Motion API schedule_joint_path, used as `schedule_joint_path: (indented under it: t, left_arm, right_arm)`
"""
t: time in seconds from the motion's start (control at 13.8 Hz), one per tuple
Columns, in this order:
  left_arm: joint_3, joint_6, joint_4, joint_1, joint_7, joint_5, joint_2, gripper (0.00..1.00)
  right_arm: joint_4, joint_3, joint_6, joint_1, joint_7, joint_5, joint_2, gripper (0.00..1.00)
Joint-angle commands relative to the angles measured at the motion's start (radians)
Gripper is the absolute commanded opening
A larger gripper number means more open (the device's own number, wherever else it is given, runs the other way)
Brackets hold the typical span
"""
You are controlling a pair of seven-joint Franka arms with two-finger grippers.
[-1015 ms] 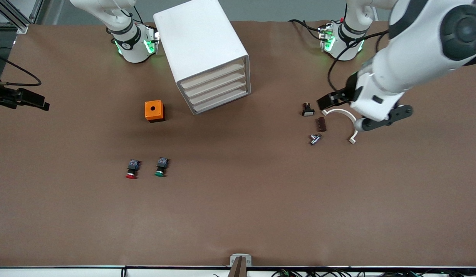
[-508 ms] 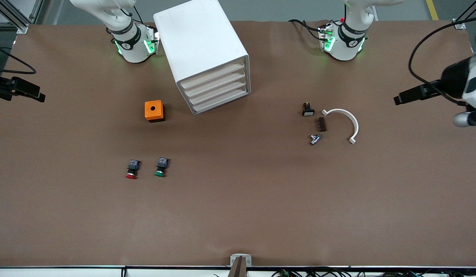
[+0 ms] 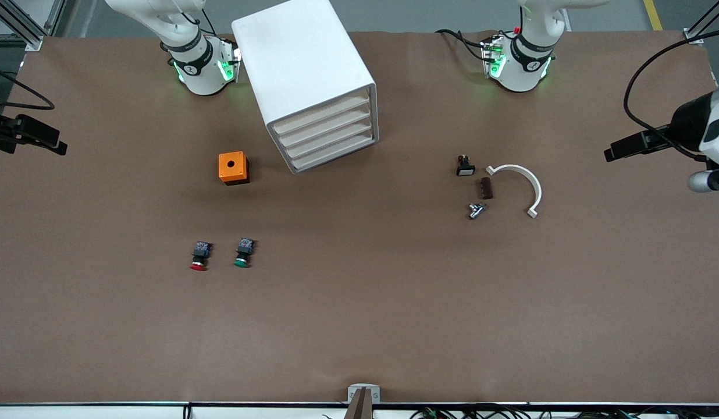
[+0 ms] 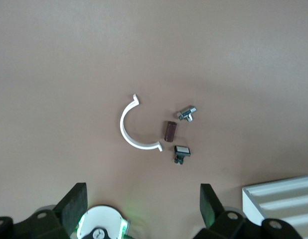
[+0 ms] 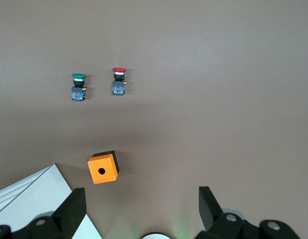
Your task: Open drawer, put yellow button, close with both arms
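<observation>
The cabinet [image 3: 304, 70] stands on the worktop [image 3: 394, 302] just beside the right arm's base. Its four drawer fronts are turned toward the front camera and a little toward the left arm's end. The drawer [image 3: 321, 114], topmost of the four, is a shallow white tray. Its long front edge runs slantwise across the cabinet face, and it sits flush with the three below it, so it looks shut.

The yellow button lies in plain view. Nearer the front camera than the cabinet lie a red-capped button [image 3: 199, 256] and a green-capped button [image 3: 243, 253], with the yellow button between them and the cabinet. The yellow one is still outside the shut drawer.

The left end effector [image 4: 142, 199] hangs with fingers spread wide and empty over the worktop's edge at the left arm's end, well apart from the cabinet. It looks down on a white curved clip [image 4: 131, 132]. The right end effector [image 5: 141, 201] is likewise wide open and empty over the right arm's end. Neither is clearly nearer the drawer front, and both arms wait.
</observation>
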Motion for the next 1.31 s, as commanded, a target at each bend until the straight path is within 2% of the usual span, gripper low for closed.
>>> schedule_joint_path:
  t: [0.0, 0.22, 0.36, 0.65, 1.02, 1.23]
  left_arm:
    - [0.06, 0.124, -0.203, -0.064, 0.023, 0.034, -0.152, 0.99]
    - [0.063, 0.196, -0.289, -0.058, 0.075, 0.034, -0.228, 0.99]
    - [0.061, 0.209, -0.283, -0.056, 0.075, 0.034, -0.236, 0.99]
    - [0.054, 0.242, -0.266, -0.061, 0.075, 0.05, -0.217, 0.99]
    - [0.054, 0.278, -0.118, -0.068, 0.075, 0.058, -0.133, 0.99]
    - [0.054, 0.276, -0.111, -0.073, 0.075, 0.058, -0.125, 0.99]
  right_arm:
    - [-0.022, 0.006, 0.021, 0.013, -0.027, -0.013, -0.03, 1.0]
    - [-0.078, 0.007, 0.062, 0.013, -0.027, -0.013, -0.066, 1.0]
    - [-0.135, 0.007, 0.102, 0.012, -0.053, -0.013, -0.105, 1.0]
    - [-0.154, 0.007, 0.118, 0.002, -0.075, -0.013, -0.116, 1.0]
    - [-0.23, 0.004, 0.173, 0.009, -0.075, -0.013, -0.168, 1.0]
    - [-0.229, 0.004, 0.173, 0.006, -0.073, -0.013, -0.168, 1.0]
